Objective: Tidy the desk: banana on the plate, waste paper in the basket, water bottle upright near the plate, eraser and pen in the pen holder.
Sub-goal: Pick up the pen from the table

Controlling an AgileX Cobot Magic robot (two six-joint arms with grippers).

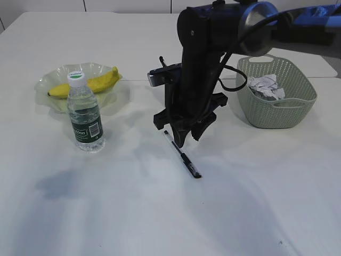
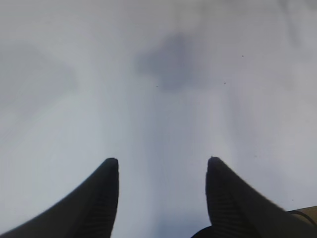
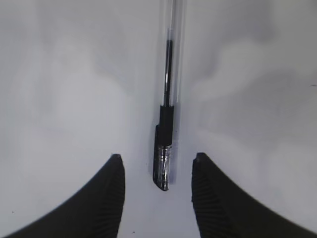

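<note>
A black-and-clear pen lies flat on the white table at the middle. My right gripper reaches in from the upper right, points down over the pen's far end and is open. In the right wrist view the pen has its black end between the open fingers, untouched. My left gripper is open and empty over bare table; it does not show in the exterior view. The banana lies on the glass plate. The water bottle stands upright in front of the plate. Eraser is out of sight; the pen holder is partly hidden behind my right gripper.
A green basket stands at the right with crumpled paper inside. The right arm blocks the table's middle back. Bare white table lies in front of the pen.
</note>
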